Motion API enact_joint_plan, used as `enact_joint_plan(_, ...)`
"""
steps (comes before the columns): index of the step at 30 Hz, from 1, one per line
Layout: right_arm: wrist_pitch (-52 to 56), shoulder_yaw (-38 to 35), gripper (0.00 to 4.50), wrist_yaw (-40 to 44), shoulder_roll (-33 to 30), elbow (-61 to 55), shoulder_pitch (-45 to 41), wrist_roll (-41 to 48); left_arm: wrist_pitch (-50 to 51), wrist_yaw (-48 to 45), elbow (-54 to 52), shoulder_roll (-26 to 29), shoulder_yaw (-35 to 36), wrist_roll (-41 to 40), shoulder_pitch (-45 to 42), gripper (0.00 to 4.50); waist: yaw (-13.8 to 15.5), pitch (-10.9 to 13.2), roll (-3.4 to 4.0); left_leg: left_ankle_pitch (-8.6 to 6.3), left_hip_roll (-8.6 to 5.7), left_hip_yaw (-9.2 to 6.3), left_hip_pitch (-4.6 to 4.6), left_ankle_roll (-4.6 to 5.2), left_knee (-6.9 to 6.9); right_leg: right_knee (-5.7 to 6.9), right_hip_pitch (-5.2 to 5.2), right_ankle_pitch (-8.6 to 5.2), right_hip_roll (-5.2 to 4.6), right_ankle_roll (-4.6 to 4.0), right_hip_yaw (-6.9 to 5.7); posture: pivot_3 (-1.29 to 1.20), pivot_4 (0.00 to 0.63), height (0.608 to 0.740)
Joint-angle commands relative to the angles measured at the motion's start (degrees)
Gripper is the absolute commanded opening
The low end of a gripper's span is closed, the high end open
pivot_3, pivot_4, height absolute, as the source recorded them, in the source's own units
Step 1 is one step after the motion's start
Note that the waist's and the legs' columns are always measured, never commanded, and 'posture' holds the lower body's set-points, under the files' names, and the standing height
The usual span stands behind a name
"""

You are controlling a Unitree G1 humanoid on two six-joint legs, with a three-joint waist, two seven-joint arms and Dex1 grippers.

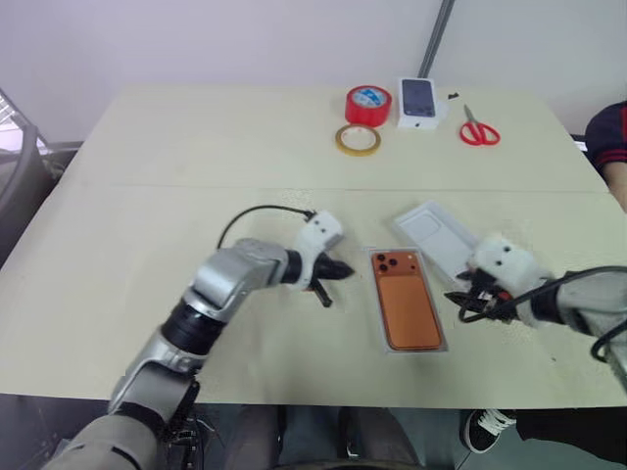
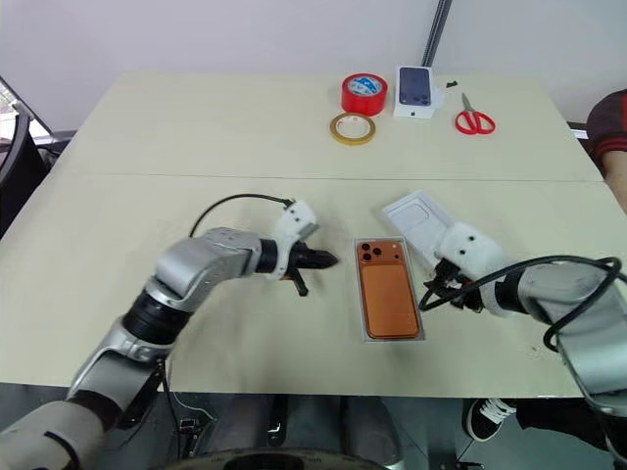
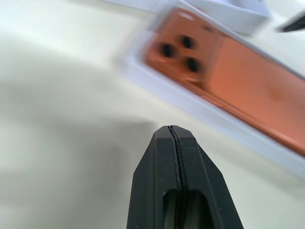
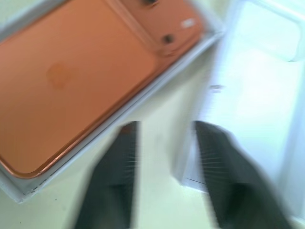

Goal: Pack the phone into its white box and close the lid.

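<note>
Phone (image 1: 409,309) sits face-down in the white box (image 2: 367,334) near the table's (image 1: 147,215) front edge — left gripper (image 1: 336,273) pinched closed and empty, right gripper (image 4: 167,167) spread, empty, just beside lid (image 1: 438,235) — a skewed grab could jam the lid.

bare table (image 1: 147,255) left, lid (image 1: 436,235) crowding box (image 1: 384,328) right

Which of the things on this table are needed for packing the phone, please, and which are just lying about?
For the job:
- phone, already lying in the white box
- lid, lying on the table beside the box, not yet on

Lying about, at the far edge:
- red tape roll
- tan tape ring
- small phone box
- scissors
</note>
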Motion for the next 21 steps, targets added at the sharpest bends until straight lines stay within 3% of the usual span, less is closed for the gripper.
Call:
enact_joint_plan(1,3.2,0.6,3.93,-2.6,0.8,2.6,-4.1,1.8,-8.6,-3.6,-4.5,2.8,1.8,1.0,3.0,0.00,0.1,0.0,0.01,0.00,0.00,0.00,-0.01,0.00,0.00,0.00,0.00,0.00,-0.01,0.00,-0.01,0.00,0.150,0.740)
enact_joint_plan(6,4.2,8.8,3.93,-7.1,2.8,12.0,-10.6,0.1,-22.5,-8.8,-8.7,7.6,4.9,1.6,11.1,0.00,0.5,0.0,0.03,0.00,-0.01,0.02,-0.03,0.00,0.02,-0.02,0.00,0.00,-0.08,0.00,-0.01,0.00,0.150,0.740)
enact_joint_plan(14,0.2,16.1,3.93,-9.1,5.0,24.2,-18.7,-1.2,-30.1,-15.4,-14.2,12.0,7.8,-0.3,19.7,0.00,0.4,0.0,0.18,-0.05,-0.01,0.06,-0.04,0.08,0.02,-0.02,-0.03,0.00,-0.10,-0.01,-0.01,0.00,0.150,0.740)
enact_joint_plan(17,-0.2,17.1,3.04,-9.5,7.0,27.8,-21.4,-0.8,-30.8,-14.9,-14.7,11.8,7.5,0.7,20.4,0.00,0.3,0.0,0.19,-0.06,-0.01,0.07,-0.04,0.11,0.03,-0.02,-0.02,0.00,-0.10,0.00,-0.01,0.00,0.150,0.740)
enact_joint_plan(21,1.9,15.7,0.98,-10.2,8.2,29.0,-23.2,0.4,-31.3,-13.7,-14.6,11.1,7.0,1.7,20.8,0.00,0.3,0.0,0.20,-0.07,-0.01,0.07,-0.04,0.13,0.04,-0.01,-0.03,0.00,-0.09,0.00,-0.01,0.00,0.150,0.740)
